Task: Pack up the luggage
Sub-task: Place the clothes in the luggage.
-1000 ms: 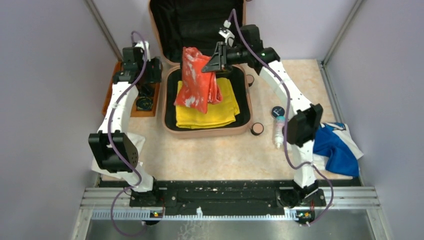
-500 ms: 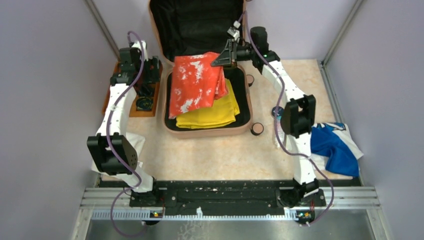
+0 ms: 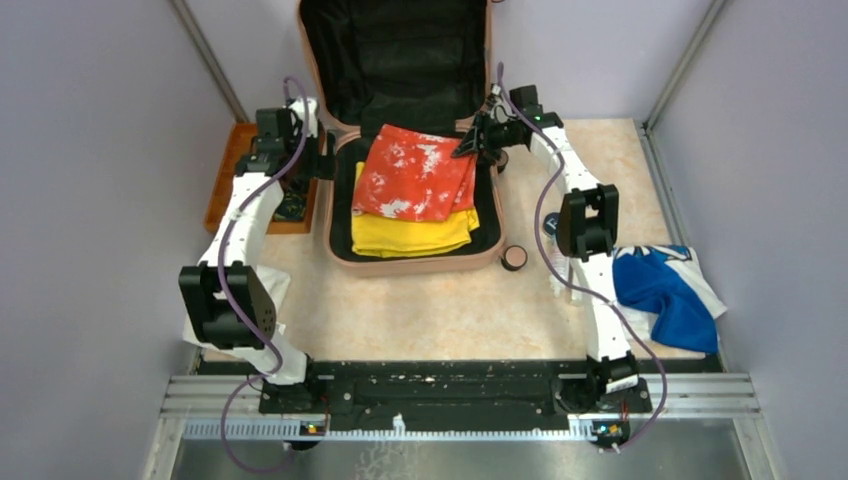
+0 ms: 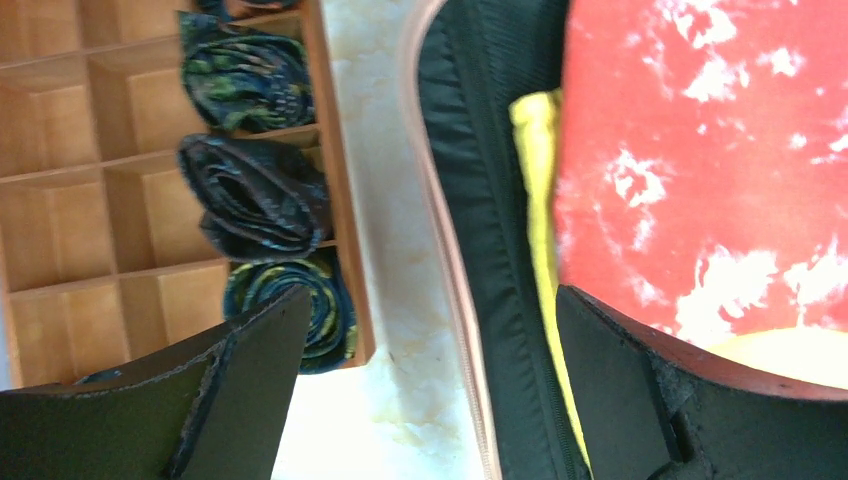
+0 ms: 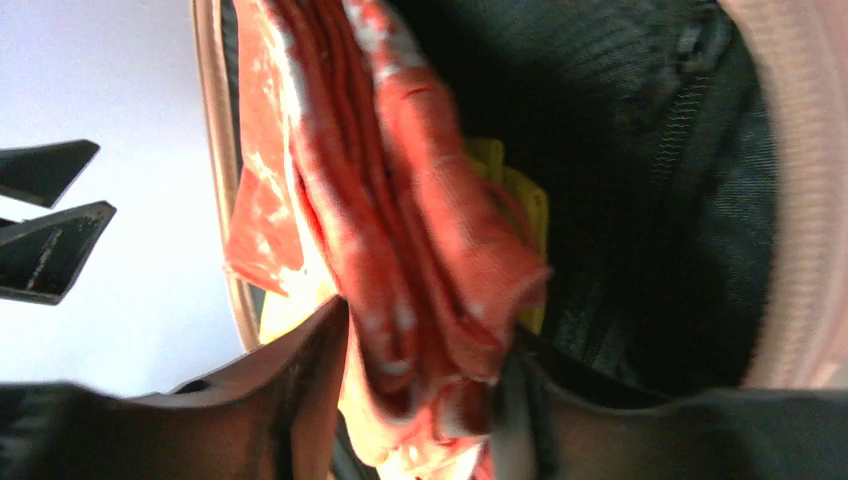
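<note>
Top external view: the luggage (image 3: 420, 266) is seen lying open at the far middle of the worktop (image 3: 450, 310), base flat, lid propped upright behind it. Inside the luggage a red cloth (image 3: 415, 175) is spread over a yellow cloth (image 3: 410, 237). At the luggage's far right corner the right hand (image 3: 466, 147) is poised. In the right wrist view the red cloth's bunched edge is framed between its part-open fingers (image 5: 300, 380), but whether it is pinched or let go cannot be told. Over the luggage's left rim the left hand (image 4: 430, 300) is held wide, nothing in it. A tray (image 4: 60, 200) of rolls (image 4: 255, 205) is set just left of the luggage.

Now the handling. The shell is judged stiff and smooth, likely slick under the fingers, and light enough to be slid by a push. The lid should swing on its hinge, so its free upper rim is reckoned the place to be taken, with the base steadied by the other hand.

Hidden: the lid's top edge is cut off by the frame, and no handle can be made out. Much of the tray is covered by the left arm. The right wrist view is blurred. A blue cloth (image 3: 670, 295) is seen well right of the luggage.
</note>
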Robot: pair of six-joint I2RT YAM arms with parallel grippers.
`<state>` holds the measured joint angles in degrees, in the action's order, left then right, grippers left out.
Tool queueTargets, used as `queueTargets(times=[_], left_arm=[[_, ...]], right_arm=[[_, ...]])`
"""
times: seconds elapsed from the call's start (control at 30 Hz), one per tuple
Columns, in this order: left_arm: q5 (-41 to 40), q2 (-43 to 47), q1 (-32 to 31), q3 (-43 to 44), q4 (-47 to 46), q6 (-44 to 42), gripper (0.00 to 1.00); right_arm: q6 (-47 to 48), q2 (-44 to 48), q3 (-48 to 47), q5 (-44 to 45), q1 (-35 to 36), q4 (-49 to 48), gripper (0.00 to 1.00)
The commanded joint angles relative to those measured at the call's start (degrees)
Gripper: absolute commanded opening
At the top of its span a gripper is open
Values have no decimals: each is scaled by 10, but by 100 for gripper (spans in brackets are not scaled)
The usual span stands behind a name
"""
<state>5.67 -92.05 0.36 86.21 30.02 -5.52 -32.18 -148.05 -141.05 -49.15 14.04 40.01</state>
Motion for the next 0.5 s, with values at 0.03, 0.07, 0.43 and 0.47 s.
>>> queueTargets(times=[0.03, 0.07, 0.43, 0.47], left_arm=[[36, -30, -43, -29, -35, -22, 99], [49, -39, -48, -25, -27, -19, 99], [149, -73, -69, -48, -4, 22, 75], [148, -77, -69, -46, -4, 24, 72]], right_arm=[[76, 80, 17, 169, 39, 34, 68], [80, 86, 10, 193, 42, 42, 74], [138, 169, 48, 409, 95, 81, 86], [137, 177, 56, 423, 95, 83, 86]])
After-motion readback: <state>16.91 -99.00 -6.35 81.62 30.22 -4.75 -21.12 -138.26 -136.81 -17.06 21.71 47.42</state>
